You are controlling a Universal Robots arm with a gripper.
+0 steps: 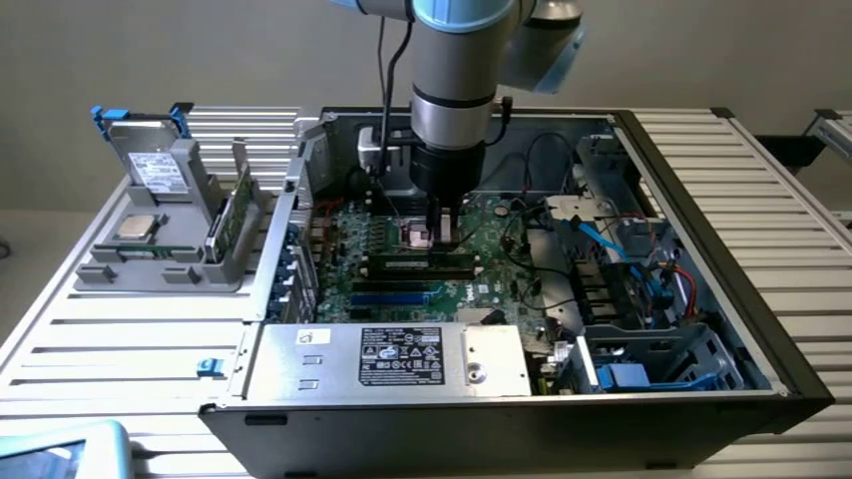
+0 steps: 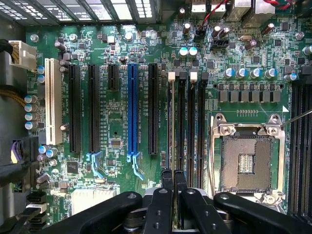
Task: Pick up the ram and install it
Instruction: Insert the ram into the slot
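End effector [image 2: 174,179] pinches the ram [image 2: 171,124] edge-on among the motherboard [image 2: 117,105] memory slots [image 2: 188,122], near the open processor socket [image 2: 246,163].

Arm [image 1: 446,95] upper part cut off; hand [image 2: 173,175] base cropped at edge; power-supply label [image 1: 399,356] print unreadable.

The arm [image 1: 448,95] reaches straight down from above, its wrist vertical and the gripper [image 1: 444,228] pointing downward at its end. In the wrist view the gripper [image 2: 174,178] has its two black fingers [image 2: 167,181] drawn close together, seemingly with only a thin slit between them.
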